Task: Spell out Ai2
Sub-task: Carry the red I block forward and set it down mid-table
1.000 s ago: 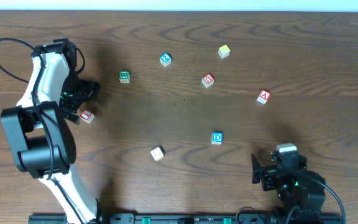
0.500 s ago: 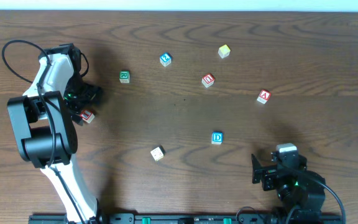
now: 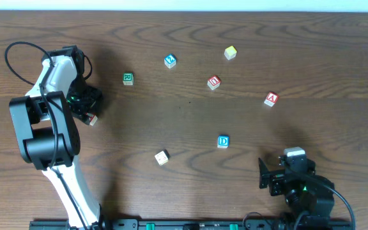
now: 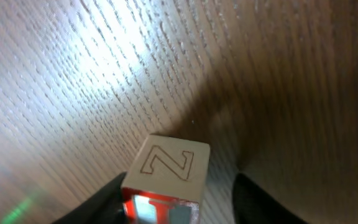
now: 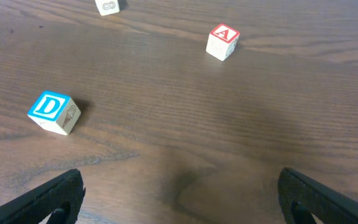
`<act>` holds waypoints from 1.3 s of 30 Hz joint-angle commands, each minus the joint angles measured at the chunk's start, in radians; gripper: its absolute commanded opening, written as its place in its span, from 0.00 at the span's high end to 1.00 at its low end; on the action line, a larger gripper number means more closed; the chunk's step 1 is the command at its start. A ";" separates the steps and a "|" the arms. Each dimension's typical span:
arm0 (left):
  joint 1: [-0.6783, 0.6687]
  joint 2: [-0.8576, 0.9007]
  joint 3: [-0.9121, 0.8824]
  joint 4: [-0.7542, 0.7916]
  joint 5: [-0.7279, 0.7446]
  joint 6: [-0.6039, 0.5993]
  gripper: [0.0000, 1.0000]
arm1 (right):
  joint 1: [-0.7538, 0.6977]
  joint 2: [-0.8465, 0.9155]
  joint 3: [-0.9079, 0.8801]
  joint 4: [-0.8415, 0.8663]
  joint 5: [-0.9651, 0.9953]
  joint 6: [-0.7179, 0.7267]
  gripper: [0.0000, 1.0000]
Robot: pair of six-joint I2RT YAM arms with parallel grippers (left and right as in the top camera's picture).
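Left gripper (image 4: 179,200): low over the left side of the table (image 3: 171,121), jaws apart and straddling the I cube (image 4: 166,177), not clamped on it
Fingers (image 4: 98,202): one looks to touch the cube's lower left edge, the other stands just clear of its right side
I cube: flat on the wood, red frame on top, an outlined Z on the face toward the wrist camera; top letter not readable; mostly hidden under the gripper from overhead
A cube (image 3: 271,98): right side of the table, alone, well apart from the I cube; the red A reads plainly in the right wrist view
2 cube (image 3: 170,61): far side, left of centre, blue frame, mark too small to read
D cube (image 3: 223,141): blue, near the right arm
Right gripper (image 5: 179,202): jaws wide, holding nothing, well above the table at the near right corner
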 commanded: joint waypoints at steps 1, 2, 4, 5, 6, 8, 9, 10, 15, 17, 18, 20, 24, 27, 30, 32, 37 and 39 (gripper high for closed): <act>0.003 0.016 0.009 -0.012 -0.032 0.013 0.54 | 0.011 -0.005 -0.005 -0.002 -0.008 0.015 0.01; 0.003 0.016 0.009 -0.015 -0.037 0.013 0.56 | 0.011 -0.005 -0.005 -0.002 -0.008 0.015 0.01; 0.003 0.016 0.008 -0.017 -0.037 0.013 0.63 | 0.011 -0.005 -0.005 -0.002 -0.008 0.015 0.01; 0.003 0.016 0.008 -0.019 -0.037 0.013 0.66 | 0.011 -0.005 -0.005 -0.002 -0.008 0.015 0.01; 0.003 0.016 0.008 -0.021 -0.037 0.013 0.68 | 0.011 -0.005 -0.005 -0.002 -0.008 0.015 0.01; 0.003 0.016 0.008 -0.028 -0.038 0.013 0.75 | 0.011 -0.005 -0.005 -0.002 -0.008 0.015 0.01; 0.003 0.016 0.008 -0.032 -0.042 0.013 0.80 | 0.011 -0.005 -0.005 -0.002 -0.008 0.015 0.01; 0.003 0.016 0.008 -0.035 -0.048 0.013 0.83 | 0.011 -0.005 -0.005 -0.002 -0.008 0.015 0.01; 0.002 0.016 0.008 -0.043 -0.063 0.021 0.94 | 0.011 -0.005 -0.005 -0.002 -0.008 0.015 0.01; 0.002 0.015 0.008 -0.043 -0.061 0.021 0.94 | 0.011 -0.005 -0.005 -0.002 -0.008 0.015 0.01; 0.002 0.015 0.008 -0.043 -0.059 0.022 0.95 | 0.011 -0.005 -0.005 -0.002 -0.008 0.015 0.01; -0.005 0.010 0.010 -0.042 -0.040 0.046 0.95 | 0.011 -0.005 -0.005 -0.002 -0.008 0.015 0.01; -0.056 0.003 0.055 -0.042 -0.033 0.153 0.95 | 0.011 -0.005 -0.005 -0.002 -0.008 0.015 0.01; -0.142 0.003 0.133 -0.018 -0.034 0.280 0.95 | 0.011 -0.005 -0.005 -0.002 -0.008 0.015 0.01; -0.274 0.003 0.217 0.058 -0.034 0.457 0.94 | 0.011 -0.005 -0.005 -0.002 -0.008 0.015 0.01; -0.362 0.003 0.249 0.122 -0.037 0.545 0.94 | 0.011 -0.005 -0.005 -0.002 -0.008 0.015 0.01; -0.548 0.003 0.263 0.230 -0.039 0.565 0.94 | 0.011 -0.005 -0.005 -0.002 -0.008 0.015 0.01; -0.620 0.003 0.263 0.235 -0.034 0.543 0.94 | 0.011 -0.005 -0.005 -0.002 -0.008 0.015 0.01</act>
